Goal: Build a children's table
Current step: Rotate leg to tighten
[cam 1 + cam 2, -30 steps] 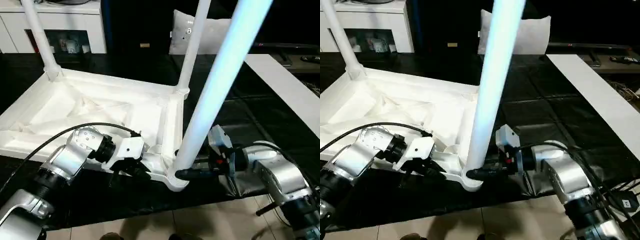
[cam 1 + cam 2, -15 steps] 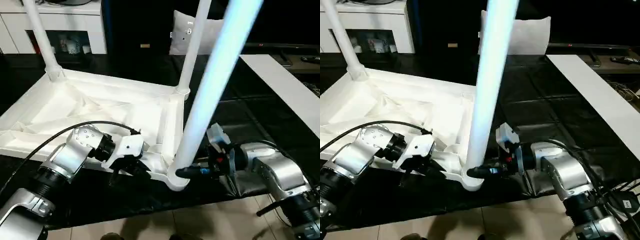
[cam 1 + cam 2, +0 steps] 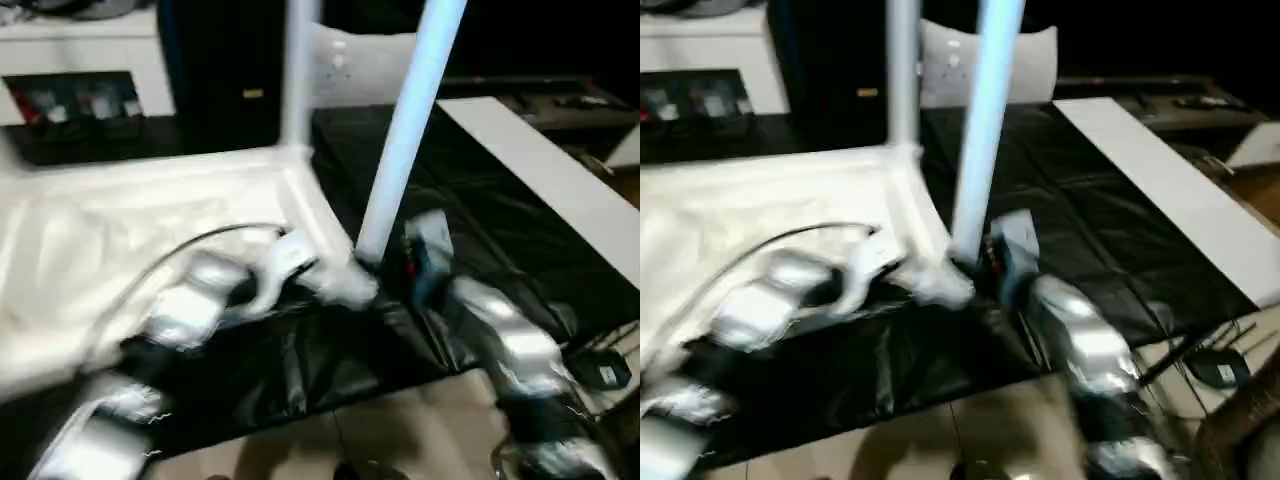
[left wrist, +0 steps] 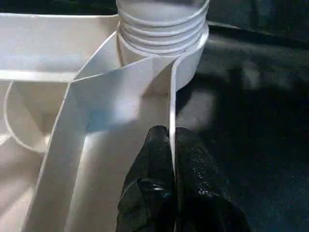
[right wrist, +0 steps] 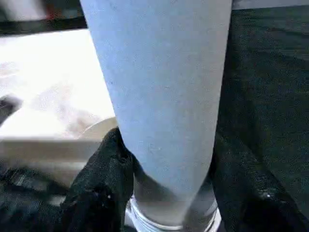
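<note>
Table half built: two legs stand in view.
Your left gripper [image 4: 171,159] pinches the top's rim [image 4: 172,106]; your right gripper [image 5: 166,169] clasps the near leg [image 5: 159,92] at its socket [image 4: 161,29], seating unconfirmed.

One table top [image 3: 150,210] lies underside up. Three legs stand on it: one [image 3: 405,140] at its near corner, two [image 3: 296,75] at its far corners, the left one now out of view. Beyond it: one cushion [image 3: 1025,65], one board [image 3: 540,170]. Two grippers, left [image 4: 171,159] and right [image 5: 166,164], sit at its near corner.

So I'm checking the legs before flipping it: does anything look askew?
Yes: the near leg leans off vertical in its corner socket, unlike the upright far right leg, with screw threads exposed above the rim.
</note>
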Robot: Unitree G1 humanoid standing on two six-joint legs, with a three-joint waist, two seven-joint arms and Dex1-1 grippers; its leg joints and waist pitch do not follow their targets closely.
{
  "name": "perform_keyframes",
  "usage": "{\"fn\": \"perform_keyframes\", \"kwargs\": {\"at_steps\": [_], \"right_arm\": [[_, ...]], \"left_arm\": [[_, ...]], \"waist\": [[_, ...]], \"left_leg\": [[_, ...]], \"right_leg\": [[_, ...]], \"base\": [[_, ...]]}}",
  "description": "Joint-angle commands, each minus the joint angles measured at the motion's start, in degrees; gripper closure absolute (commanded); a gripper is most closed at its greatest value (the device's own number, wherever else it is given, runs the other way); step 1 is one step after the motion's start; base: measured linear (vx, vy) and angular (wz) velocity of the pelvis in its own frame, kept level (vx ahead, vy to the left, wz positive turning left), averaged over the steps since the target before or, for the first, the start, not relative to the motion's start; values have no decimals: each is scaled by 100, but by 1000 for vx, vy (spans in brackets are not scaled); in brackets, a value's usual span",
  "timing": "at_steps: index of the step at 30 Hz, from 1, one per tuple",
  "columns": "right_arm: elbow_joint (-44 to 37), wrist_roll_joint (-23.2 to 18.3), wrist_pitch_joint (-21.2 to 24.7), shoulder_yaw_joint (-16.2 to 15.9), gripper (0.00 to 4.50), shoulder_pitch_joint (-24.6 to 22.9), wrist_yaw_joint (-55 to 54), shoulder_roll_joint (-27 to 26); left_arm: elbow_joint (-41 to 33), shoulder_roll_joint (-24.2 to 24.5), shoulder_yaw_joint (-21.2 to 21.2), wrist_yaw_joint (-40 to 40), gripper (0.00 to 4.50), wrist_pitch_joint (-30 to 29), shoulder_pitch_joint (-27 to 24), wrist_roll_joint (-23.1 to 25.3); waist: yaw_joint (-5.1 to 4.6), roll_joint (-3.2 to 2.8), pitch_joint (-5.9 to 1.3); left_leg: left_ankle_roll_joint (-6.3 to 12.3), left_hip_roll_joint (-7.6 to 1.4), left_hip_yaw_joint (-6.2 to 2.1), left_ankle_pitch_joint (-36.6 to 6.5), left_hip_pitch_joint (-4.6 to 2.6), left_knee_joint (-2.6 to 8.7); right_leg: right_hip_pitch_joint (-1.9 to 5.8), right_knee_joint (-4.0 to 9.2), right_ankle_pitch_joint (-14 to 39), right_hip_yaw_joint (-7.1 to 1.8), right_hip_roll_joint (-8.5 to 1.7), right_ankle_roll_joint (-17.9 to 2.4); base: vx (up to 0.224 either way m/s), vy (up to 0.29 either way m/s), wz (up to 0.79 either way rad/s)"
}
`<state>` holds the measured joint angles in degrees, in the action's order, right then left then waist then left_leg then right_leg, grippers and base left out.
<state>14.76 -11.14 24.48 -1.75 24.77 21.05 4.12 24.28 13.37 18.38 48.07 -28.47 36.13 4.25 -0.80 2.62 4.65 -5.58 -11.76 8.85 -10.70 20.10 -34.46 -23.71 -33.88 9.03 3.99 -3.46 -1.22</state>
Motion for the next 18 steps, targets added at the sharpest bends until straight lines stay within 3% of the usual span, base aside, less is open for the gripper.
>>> {"fn": "perform_keyframes", "kwargs": {"at_steps": [1,3,7,13,18], "right_arm": [[258,15,91,-314,249,59,-157,-381],[303,123,-33,-300,195,100,-294,-517],[321,211,-329,-192,156,130,-499,-752],[-133,130,-785,-306,99,-216,185,-246],[-564,-57,-788,-264,55,-531,1008,271]], "left_arm": [[-92,-500,60,-187,450,127,148,-263],[-85,-580,62,-273,450,128,161,-181],[0,-526,96,-322,450,333,186,42],[-82,-35,199,247,450,743,16,-19],[-158,252,196,824,450,1084,-144,-82]], "waist": [[35,-15,-331],[14,-25,-340],[20,-50,-364],[62,-27,-374],[133,-8,-404]], "left_leg": [[161,28,3,-1653,2,399],[168,2,0,-1651,20,420],[181,-24,1,-1617,17,440],[260,-37,34,-1468,27,443],[351,-52,54,-1095,59,440]], "right_leg": [[241,626,3293,-146,-328,-345],[243,604,3140,-154,-328,-388],[263,544,2712,-191,-334,-551],[286,516,2485,-230,-346,-661],[336,480,2244,-255,-357,-679]], "base": [[0,0,0],[0,0,0],[0,0,0],[0,0,0],[0,0,0]]}}
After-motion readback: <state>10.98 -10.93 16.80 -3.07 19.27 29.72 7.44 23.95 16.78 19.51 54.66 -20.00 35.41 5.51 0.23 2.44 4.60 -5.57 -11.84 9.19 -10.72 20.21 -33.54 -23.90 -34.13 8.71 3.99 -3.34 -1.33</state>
